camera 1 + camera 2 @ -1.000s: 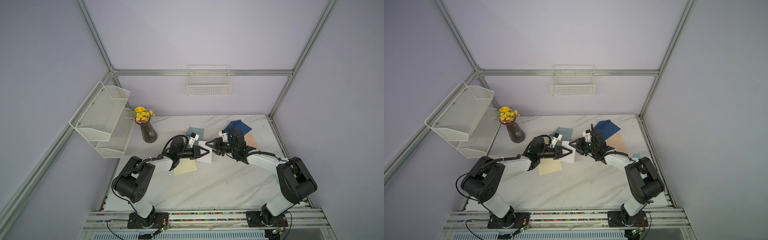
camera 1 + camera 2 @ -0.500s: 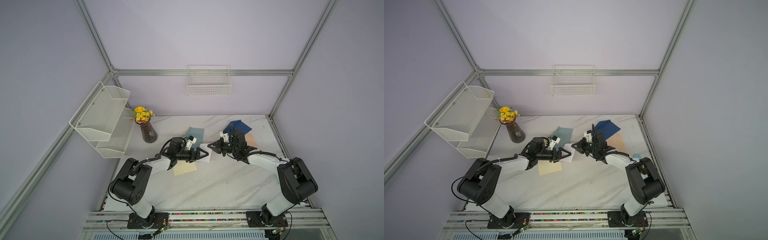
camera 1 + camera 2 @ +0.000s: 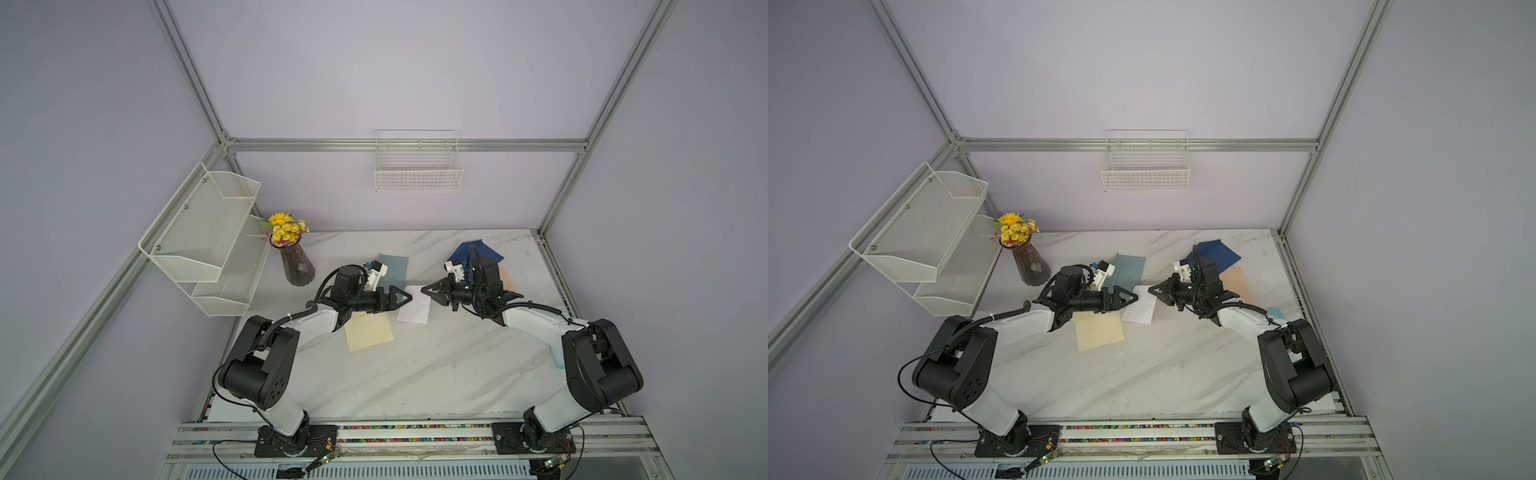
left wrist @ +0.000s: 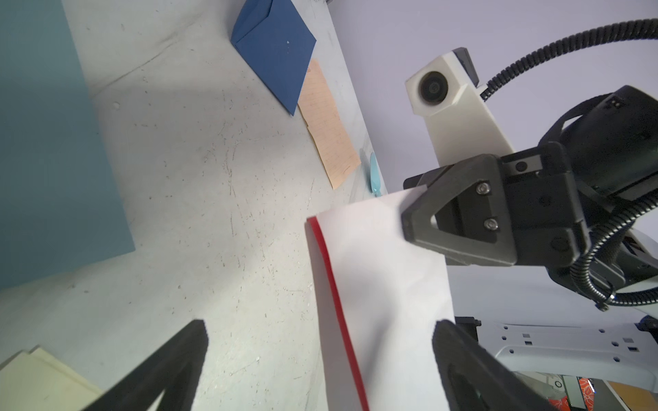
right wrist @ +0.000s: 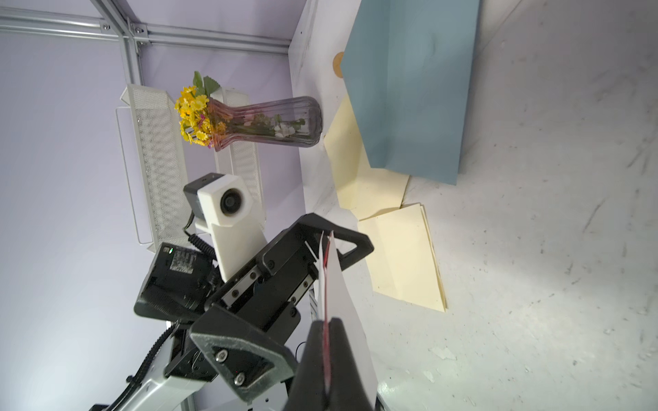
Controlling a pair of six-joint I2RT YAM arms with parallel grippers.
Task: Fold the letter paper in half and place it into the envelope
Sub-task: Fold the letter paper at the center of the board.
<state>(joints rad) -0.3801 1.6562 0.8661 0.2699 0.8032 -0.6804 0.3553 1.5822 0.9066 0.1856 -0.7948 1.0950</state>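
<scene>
A white paper with a red edge (image 3: 413, 308) (image 3: 1139, 311) hangs just above the marble table between my two arms. My right gripper (image 3: 424, 289) (image 5: 325, 322) is shut on one end of it, the red layer pinched between the pads. The paper (image 4: 384, 277) (image 5: 341, 295) runs across to my left gripper (image 3: 406, 298) (image 4: 320, 331), which is open with a jaw standing on each side of the other end. I cannot tell whether this white piece is the letter paper or the envelope. A teal envelope (image 3: 395, 268) (image 5: 413, 89) and a navy envelope (image 3: 478, 249) (image 4: 274, 53) lie flat behind.
A folded cream sheet (image 3: 370, 332) (image 5: 402, 256) lies under my left arm. A peach lined sheet (image 3: 1237, 278) (image 4: 331, 128) sits beside the navy envelope. A flower vase (image 3: 297, 266) and a white mesh shelf (image 3: 208, 232) stand at the back left. A small light-blue object (image 3: 1273, 311) lies near the right edge.
My left gripper has opened wide and let go of the white paper. My right gripper has shut on the paper's other end. Both arms have shifted only slightly.
</scene>
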